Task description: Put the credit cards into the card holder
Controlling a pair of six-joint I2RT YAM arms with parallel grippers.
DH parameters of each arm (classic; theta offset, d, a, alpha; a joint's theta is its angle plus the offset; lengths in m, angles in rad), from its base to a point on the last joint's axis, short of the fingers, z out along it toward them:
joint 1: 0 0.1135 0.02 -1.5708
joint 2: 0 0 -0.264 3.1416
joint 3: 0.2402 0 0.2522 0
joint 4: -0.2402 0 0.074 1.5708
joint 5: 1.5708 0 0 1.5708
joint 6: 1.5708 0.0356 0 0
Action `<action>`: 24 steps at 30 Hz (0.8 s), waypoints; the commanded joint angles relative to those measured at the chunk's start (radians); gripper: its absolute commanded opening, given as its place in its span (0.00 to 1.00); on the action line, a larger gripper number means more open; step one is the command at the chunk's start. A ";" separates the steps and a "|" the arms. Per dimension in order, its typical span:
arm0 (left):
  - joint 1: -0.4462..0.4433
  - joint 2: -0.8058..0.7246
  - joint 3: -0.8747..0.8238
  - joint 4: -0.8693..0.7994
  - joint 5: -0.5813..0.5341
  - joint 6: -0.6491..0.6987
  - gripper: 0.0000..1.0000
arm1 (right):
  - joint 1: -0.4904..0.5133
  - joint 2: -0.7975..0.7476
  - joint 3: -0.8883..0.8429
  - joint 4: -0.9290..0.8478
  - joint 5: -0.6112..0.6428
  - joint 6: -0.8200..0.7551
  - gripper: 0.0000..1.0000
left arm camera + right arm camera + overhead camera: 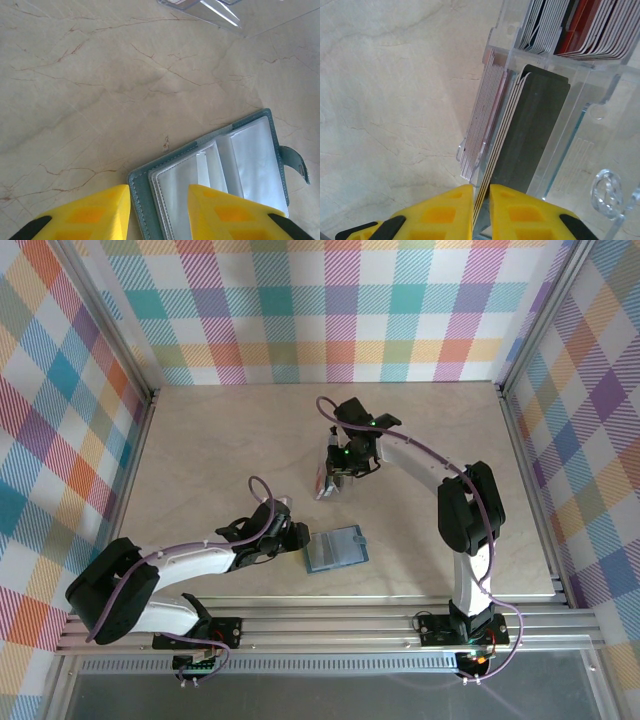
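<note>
- From the top camera, your card holder (337, 548) lies spread flat on the table (220, 440), near the front edge. Your left gripper (298, 540) sits just beside its left edge. Your right gripper (342, 472) is down at the clear rack (325, 480) farther back.
- In the left wrist view, your left gripper (159, 192) has its jaws parted. The near corner of the card holder (250, 155) lies between them with its clear sleeves showing. You cannot tell whether either finger touches it.
- In the right wrist view, your right gripper (481, 192) is nearly closed around the thin edge of the yellow-black card (492, 160). That card stands upright in the clear rack (600, 150) among the other credit cards (485, 110).
</note>
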 commanded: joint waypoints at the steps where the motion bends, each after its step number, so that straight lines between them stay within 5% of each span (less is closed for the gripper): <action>1: 0.011 -0.026 0.001 -0.007 -0.003 0.010 0.36 | -0.005 0.000 0.014 -0.019 -0.003 -0.010 0.13; 10: 0.011 -0.017 0.039 -0.011 -0.002 0.003 0.36 | -0.010 -0.058 -0.020 -0.020 0.032 -0.007 0.00; 24: 0.012 0.050 0.148 -0.024 0.018 0.016 0.36 | -0.046 -0.161 -0.104 -0.007 0.044 0.002 0.00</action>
